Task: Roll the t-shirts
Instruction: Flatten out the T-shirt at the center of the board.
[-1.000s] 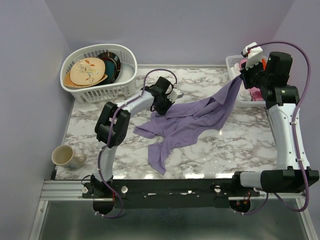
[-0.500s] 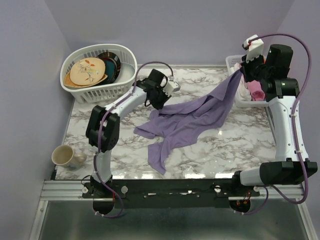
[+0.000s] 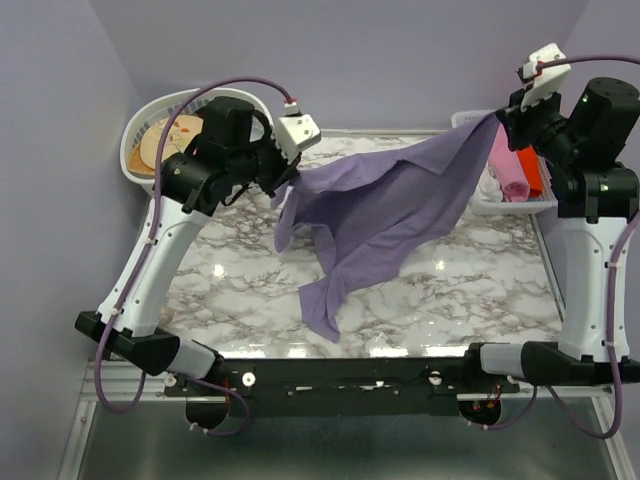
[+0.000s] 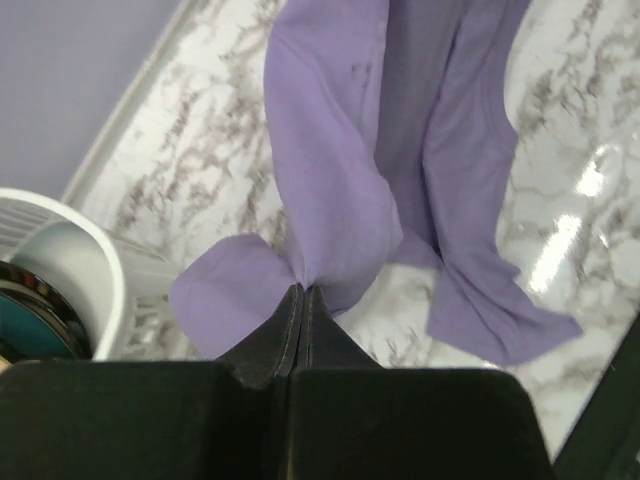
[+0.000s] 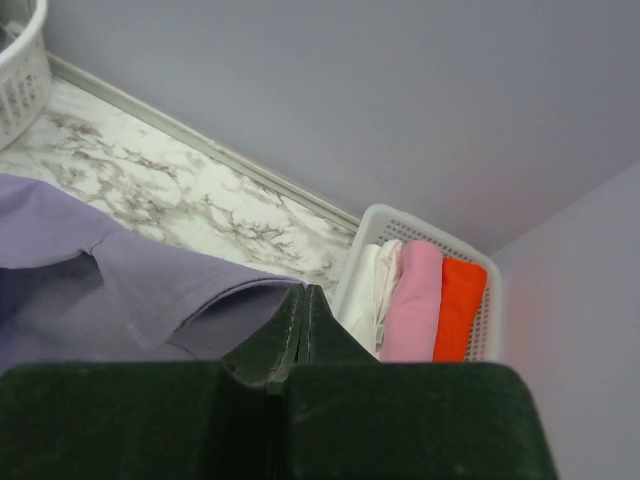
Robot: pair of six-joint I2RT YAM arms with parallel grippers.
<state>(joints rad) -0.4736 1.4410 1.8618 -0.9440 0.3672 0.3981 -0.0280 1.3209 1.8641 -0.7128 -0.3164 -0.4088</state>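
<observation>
Top view alone shows t-shirt (image 3: 380, 200) stretched between both jaws.

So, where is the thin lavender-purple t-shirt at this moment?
In the top view, the thin lavender-purple t-shirt hangs above the middle of the marble table, stretched between the left tool and the right tool.

The t-shirt (image 3: 400, 200) is thin matt cloth, the table (image 3: 480, 300) glossy marbled, the basket (image 5: 352, 265) white latticed plastic.

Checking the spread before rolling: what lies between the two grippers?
Only the thin lavender-purple t-shirt, pinched by left gripper and right gripper, sagging over the marble tabletop; top view shows it.
</observation>
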